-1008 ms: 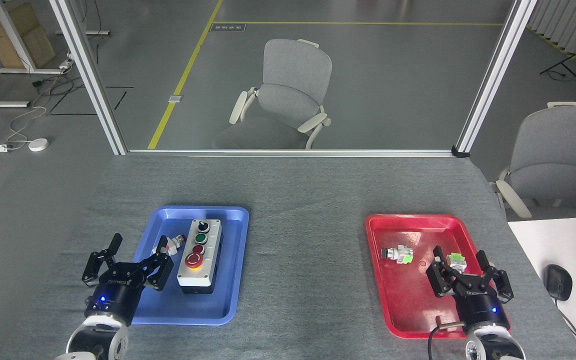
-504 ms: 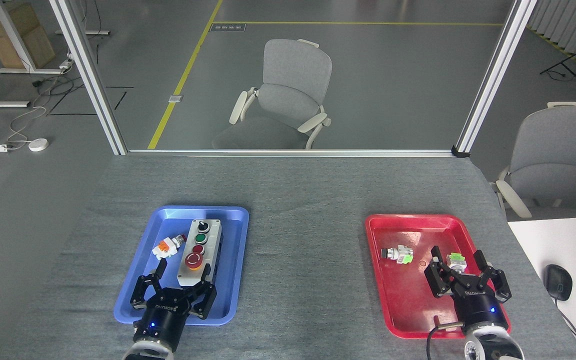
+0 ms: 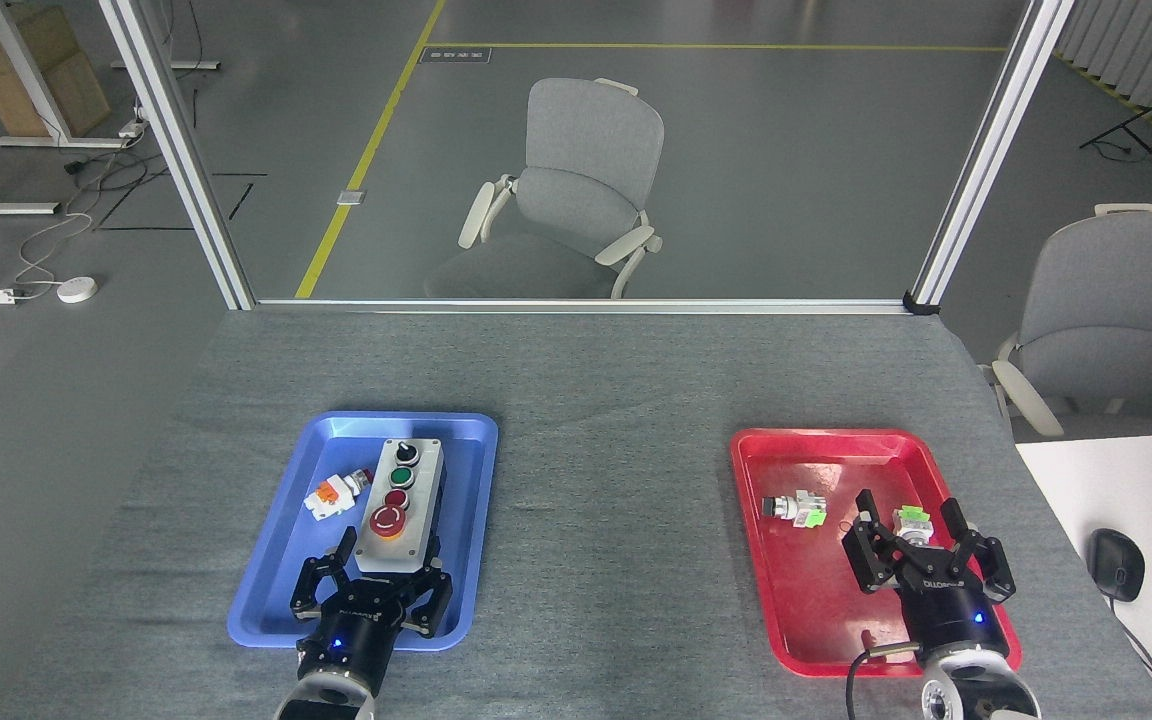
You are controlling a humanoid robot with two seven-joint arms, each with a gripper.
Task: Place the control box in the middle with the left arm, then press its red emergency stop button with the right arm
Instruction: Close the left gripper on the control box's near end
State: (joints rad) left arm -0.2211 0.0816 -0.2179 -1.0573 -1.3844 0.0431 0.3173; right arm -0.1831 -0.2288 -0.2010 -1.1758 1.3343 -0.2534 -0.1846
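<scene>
The left arm's black fingered gripper (image 3: 376,575) sits over the near end of the blue plastic tray (image 3: 276,560), its fingers spread wide and holding nothing. The oblong light-grey control box with a black base (image 3: 398,509) lies in that tray, just beyond the gripper; the box's near end falls between the two spread fingers, though whether either finger touches it cannot be told. The box's long axis runs away from the robot, near end to far end, tilted slightly to the right. Its face points up, with the black knob farthest, then the green button, the small dark-red button, and nearest the gripper the bright red mushroom emergency stop button with a yellow ring (image 3: 388,519). Just left of the box lies a small loose orange-white switch (image 3: 332,494). The grey felt-textured tabletop in the middle (image 3: 616,520) is bare between the trays. To the right, the right arm's black fingered gripper (image 3: 911,532) hangs over the red plastic tray (image 3: 796,620), its fingers open and empty, near a small green-and-white switch (image 3: 912,518). Another such switch (image 3: 794,509) lies further left in that tray.
</scene>
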